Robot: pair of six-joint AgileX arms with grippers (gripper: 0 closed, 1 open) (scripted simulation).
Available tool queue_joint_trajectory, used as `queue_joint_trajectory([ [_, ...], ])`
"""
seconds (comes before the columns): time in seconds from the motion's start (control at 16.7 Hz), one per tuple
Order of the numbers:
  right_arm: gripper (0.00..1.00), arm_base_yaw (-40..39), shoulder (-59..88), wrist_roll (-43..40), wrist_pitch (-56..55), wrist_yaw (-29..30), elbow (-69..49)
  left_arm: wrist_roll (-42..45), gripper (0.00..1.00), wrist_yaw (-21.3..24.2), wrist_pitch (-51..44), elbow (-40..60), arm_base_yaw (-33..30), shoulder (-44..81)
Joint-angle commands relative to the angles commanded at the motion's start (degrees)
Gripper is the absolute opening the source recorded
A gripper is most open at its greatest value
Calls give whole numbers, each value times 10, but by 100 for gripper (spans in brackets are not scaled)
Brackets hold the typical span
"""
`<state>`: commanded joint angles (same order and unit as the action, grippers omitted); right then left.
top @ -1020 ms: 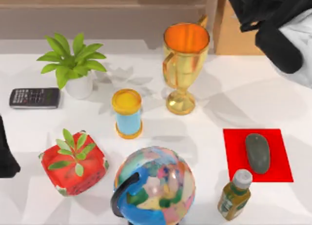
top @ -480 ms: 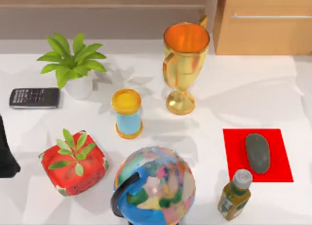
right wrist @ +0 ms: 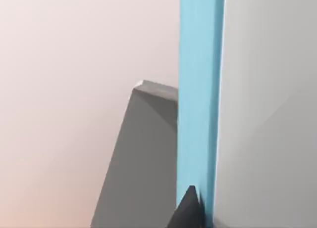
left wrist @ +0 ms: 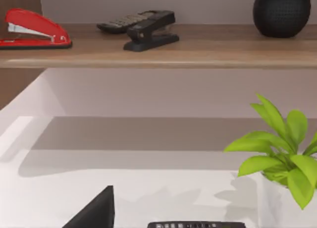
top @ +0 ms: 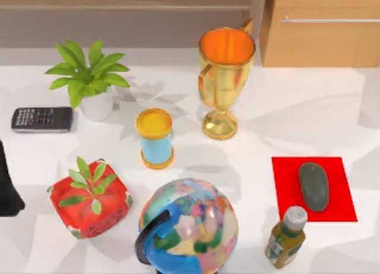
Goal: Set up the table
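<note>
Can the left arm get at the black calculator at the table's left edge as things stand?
Probably yes: the black calculator lies flat on the white table, nothing between it and the left arm; the white-potted plant stands beside it, apart.

The left arm (top: 7, 188) sits parked at the left edge of the broad white glossy table (top: 309, 107).

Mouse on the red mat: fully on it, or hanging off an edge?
Fully on. In the top view the grey mouse lies lengthwise inside the red mat, with red showing on all its sides.
</note>
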<state>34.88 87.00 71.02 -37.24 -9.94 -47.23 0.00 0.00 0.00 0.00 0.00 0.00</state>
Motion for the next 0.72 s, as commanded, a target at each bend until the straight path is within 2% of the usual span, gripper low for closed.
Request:
queue_joint_trajectory([
  [0.24,0,34,84,53,7,-70,18,0,100,0,0,0,0,0],
  [0.54,0,-18,170,101,-9,-144,-23,0,100,0,0,0,0,0],
  [0.72,0,-46,201,114,-16,-164,-43,0,100,0,0,0,0,0],
])
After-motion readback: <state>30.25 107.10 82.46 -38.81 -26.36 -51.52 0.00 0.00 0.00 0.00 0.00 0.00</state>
